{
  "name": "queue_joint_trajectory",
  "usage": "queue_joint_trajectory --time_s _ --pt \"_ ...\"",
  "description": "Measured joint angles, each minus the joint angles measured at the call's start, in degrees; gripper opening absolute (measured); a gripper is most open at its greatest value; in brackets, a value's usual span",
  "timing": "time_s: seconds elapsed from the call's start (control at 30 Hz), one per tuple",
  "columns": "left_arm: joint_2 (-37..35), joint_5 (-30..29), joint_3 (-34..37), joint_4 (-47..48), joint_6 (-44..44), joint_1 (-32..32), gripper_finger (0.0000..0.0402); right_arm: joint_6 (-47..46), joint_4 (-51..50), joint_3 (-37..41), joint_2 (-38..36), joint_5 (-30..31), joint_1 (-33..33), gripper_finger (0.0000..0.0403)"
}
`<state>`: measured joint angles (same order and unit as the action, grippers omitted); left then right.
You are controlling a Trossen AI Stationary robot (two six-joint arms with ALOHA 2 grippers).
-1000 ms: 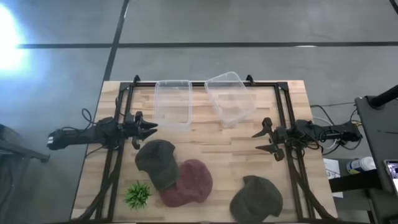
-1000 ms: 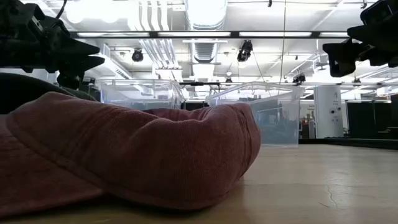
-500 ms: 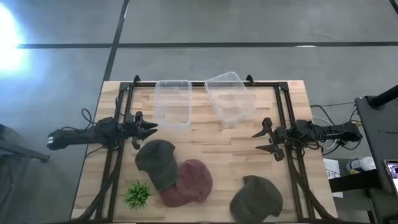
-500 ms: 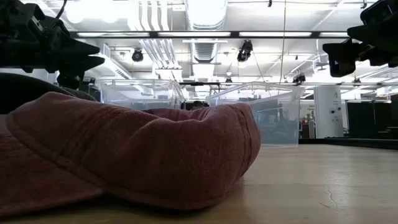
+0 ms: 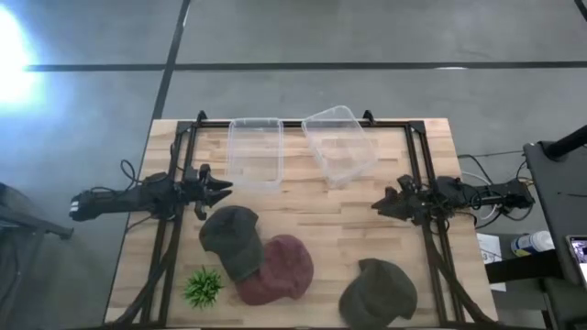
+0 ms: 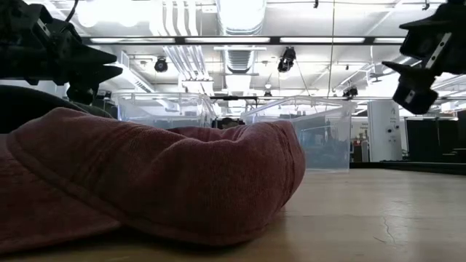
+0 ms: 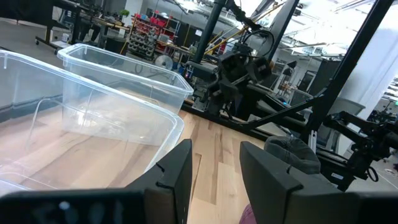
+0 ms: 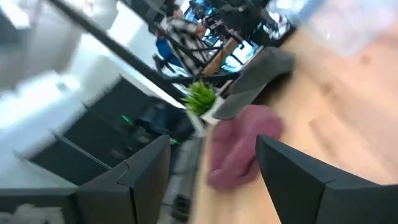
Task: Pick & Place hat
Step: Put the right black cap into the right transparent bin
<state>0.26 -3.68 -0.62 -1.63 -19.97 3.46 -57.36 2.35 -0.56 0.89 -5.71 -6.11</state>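
Observation:
Three hats lie crown-up on the wooden table. A dark olive one [image 5: 231, 238] overlaps a maroon one [image 5: 275, 268] at the near left, and the maroon one fills the low view [image 6: 160, 182]. Another olive hat [image 5: 378, 291] lies at the near right. My left gripper [image 5: 216, 191] hovers open just beyond the dark olive hat, touching nothing; its fingers frame the left wrist view [image 7: 217, 177]. My right gripper [image 5: 383, 203] is open at the table's right, above bare wood. Its wrist view [image 8: 211, 180] is tilted and shows the maroon hat [image 8: 239, 149].
Two clear plastic bins stand at the far middle, one straight [image 5: 255, 151] and one askew [image 5: 339, 142]. A small green plant [image 5: 203, 286] sits at the near left corner. Black frame rails [image 5: 422, 174] run along both sides. Bare wood lies between the hats and the bins.
My right gripper has rolled about its wrist: in the high view its two fingers, which stood spread side by side, now nearly overlap, and in the low view it has tipped downward. My left arm and the hats have kept still.

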Motion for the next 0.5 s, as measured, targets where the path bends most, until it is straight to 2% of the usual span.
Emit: queue_joint_trajectory --time_s 0.1,0.27,0.5 --pt "0.0 0.0 0.0 0.0 0.0 0.0 0.0128 -7.2 0.1 0.0 0.0 1.4 0.0 0.0233" --pt "0.0 0.0 0.0 0.0 0.0 0.0 0.0128 -20.3 4.5 0.0 1.2 -0.7 0.0 0.0233" --pt "0.0 0.0 0.0 0.0 0.0 0.0 0.0128 -34.3 5.5 0.0 11.5 -0.2 -2.5 0.0233"
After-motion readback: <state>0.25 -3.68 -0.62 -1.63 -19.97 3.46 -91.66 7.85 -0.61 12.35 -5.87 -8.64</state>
